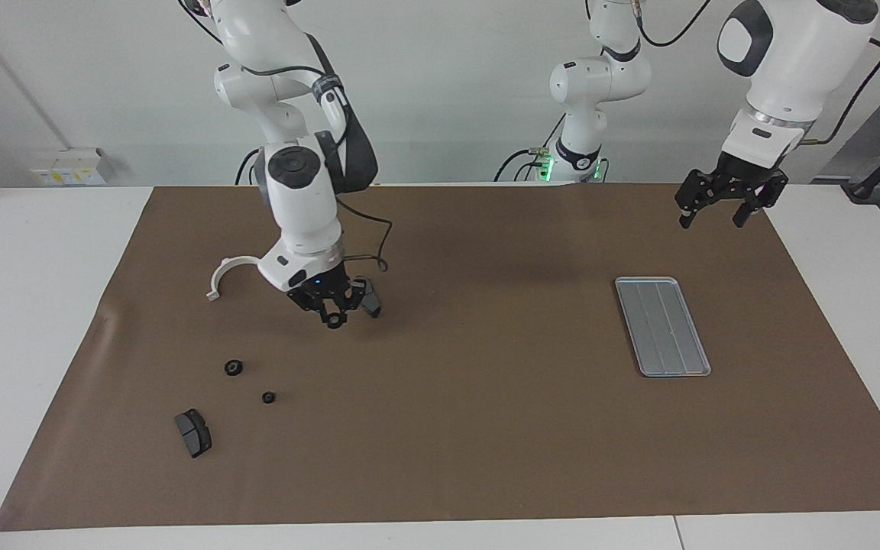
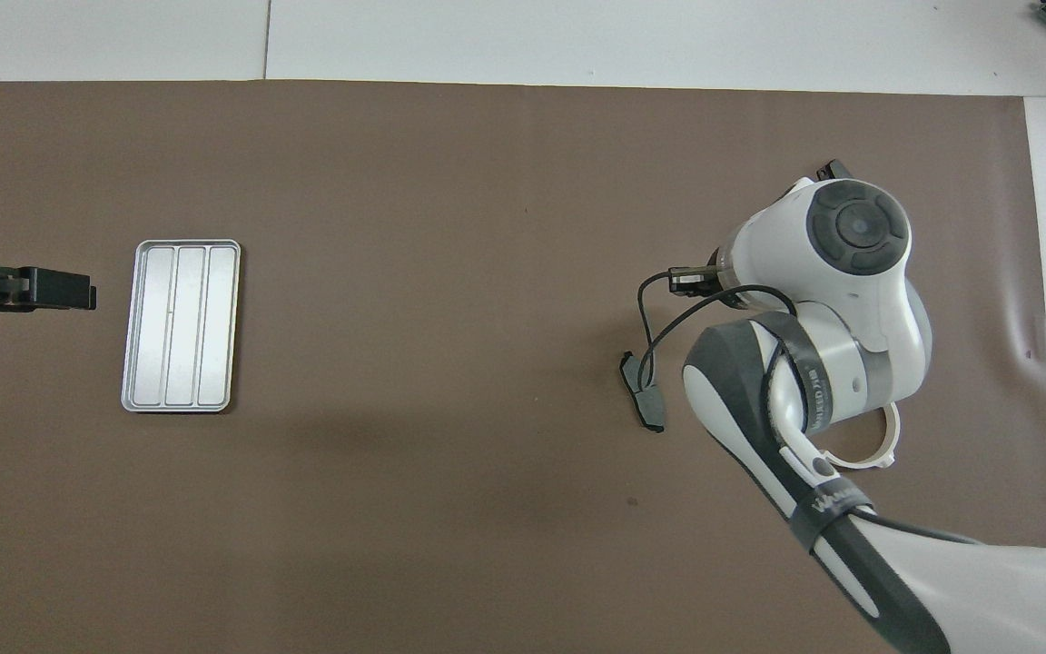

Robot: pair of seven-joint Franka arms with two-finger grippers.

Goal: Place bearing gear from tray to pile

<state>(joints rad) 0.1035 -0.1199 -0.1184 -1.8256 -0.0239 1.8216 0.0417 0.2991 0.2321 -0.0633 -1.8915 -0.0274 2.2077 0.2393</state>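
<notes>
The silver-grey tray [image 1: 661,326] lies empty toward the left arm's end of the table and also shows in the overhead view [image 2: 180,325]. The pile is two small black gears [image 1: 234,367] [image 1: 268,397] on the mat toward the right arm's end; the right arm hides them in the overhead view. My right gripper [image 1: 333,318] hangs low over the mat beside a dark pad, shut on a small black gear [image 1: 333,321]. My left gripper [image 1: 713,220] waits raised and open over the mat's edge, clear of the tray.
A dark wedge pad [image 1: 370,304] lies just beside the right gripper and also shows in the overhead view [image 2: 646,392]. Another pad [image 1: 193,432] lies farther from the robots than the gears. A white curved bracket [image 1: 226,273] lies nearer to the robots.
</notes>
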